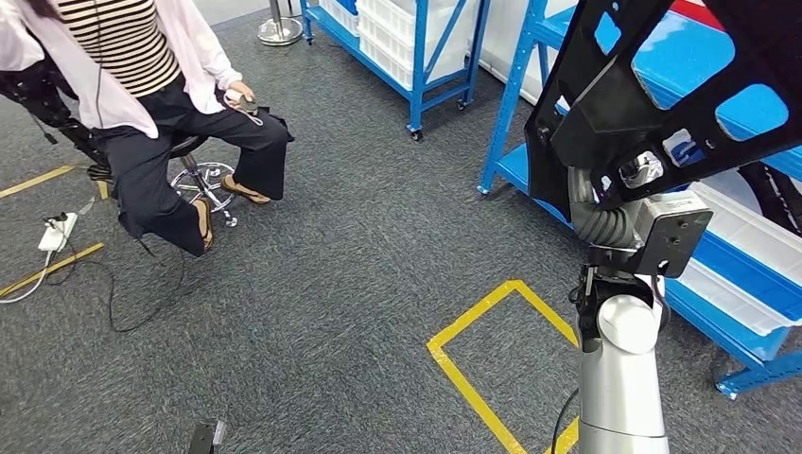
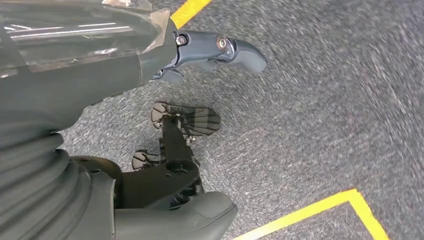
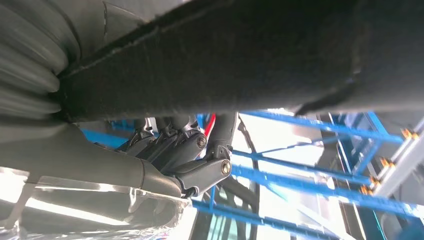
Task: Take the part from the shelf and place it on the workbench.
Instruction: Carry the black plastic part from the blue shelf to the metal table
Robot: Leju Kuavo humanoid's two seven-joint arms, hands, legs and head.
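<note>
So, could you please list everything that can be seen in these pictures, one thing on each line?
Part: one, black, flat with cut-out windows, held up by the right hand, in front of the shelf.
Shelf: one, blue frame, at the right.
Second shelf: one, blue frame on wheels, behind, with white bins.
Bin: one, white, on the near shelf's low level.
Floor tape: yellow outline on grey carpet, beside the right arm.
Power strip: one, white, on the carpet at the left.
Person: one, seated on a stool, striped top, dark trousers.
Left hand: grey, hanging above the carpet, holding nothing.
Right hand: grey, fingers curled around the part.
</note>
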